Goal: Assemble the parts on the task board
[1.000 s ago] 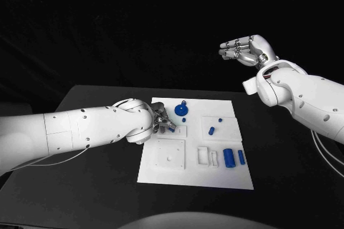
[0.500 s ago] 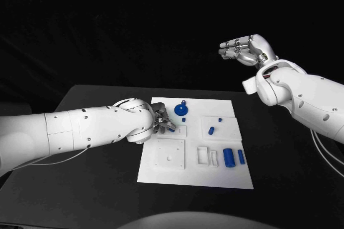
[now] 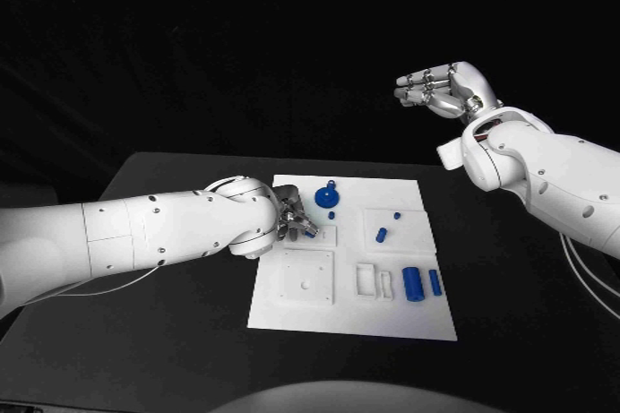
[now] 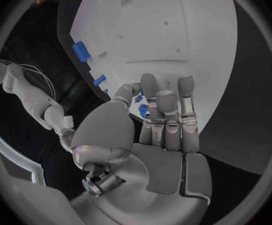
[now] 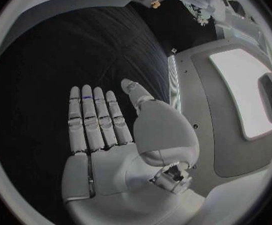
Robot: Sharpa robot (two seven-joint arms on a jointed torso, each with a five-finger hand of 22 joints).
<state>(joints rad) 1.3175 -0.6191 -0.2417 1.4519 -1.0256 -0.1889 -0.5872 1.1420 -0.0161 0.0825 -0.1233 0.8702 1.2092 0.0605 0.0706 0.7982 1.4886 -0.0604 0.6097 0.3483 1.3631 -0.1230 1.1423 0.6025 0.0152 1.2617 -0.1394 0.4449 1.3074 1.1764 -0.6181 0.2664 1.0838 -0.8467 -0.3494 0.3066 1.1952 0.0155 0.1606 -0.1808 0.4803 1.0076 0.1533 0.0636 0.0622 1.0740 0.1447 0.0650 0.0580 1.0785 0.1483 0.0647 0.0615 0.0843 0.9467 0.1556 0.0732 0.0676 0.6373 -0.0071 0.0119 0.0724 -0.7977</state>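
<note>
The white task board lies in the middle of the black table. My left hand rests over the board's upper left part, its thumb and a finger closed around a small blue part; the same small blue part sits between the thumb and fingers. A round blue knob stands just beyond that hand. Blue pegs and a blue cylinder lie further right on the board. My right hand is raised high above the table's far right, fingers partly bent and holding nothing.
A square white plate with holes and white blocks sit on the board's near half. Bare black table surrounds the board on all sides. My left forearm lies across the table's left side.
My left hand's fingers have shifted very slightly at the small blue part. The right arm has stayed where it was.
</note>
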